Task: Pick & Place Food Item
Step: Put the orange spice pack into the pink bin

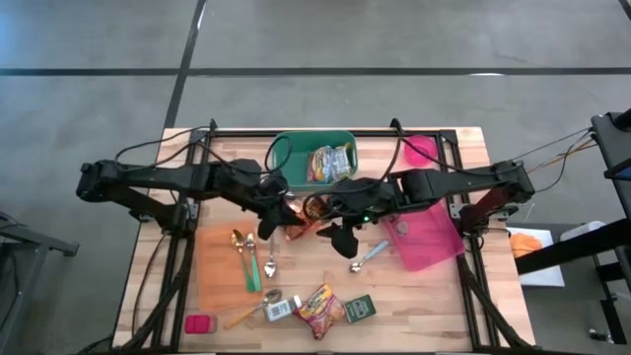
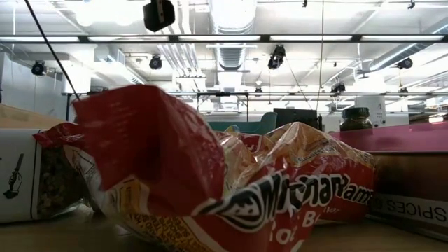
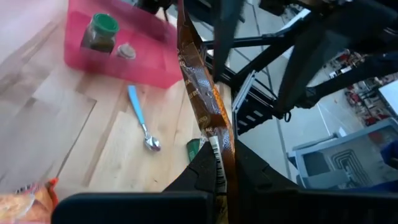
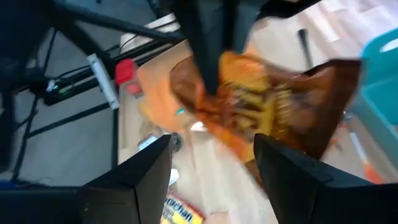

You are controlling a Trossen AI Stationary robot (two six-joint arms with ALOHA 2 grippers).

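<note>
Left gripper [image 3: 221, 177] pinches the brown snack packet [image 3: 202, 93] edge-on at table centre, just left of the right gripper [image 4: 211, 155], whose fingers stand apart, empty.

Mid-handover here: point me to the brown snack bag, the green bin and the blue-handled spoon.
brown snack bag [image 3: 200, 93]: left wrist view, on the edge-on foil above the left tool's grip.
green bin [image 1: 284, 150]: high view, on its left rim.
blue-handled spoon [image 3: 136, 107]: left wrist view, on the blue handle.
</note>
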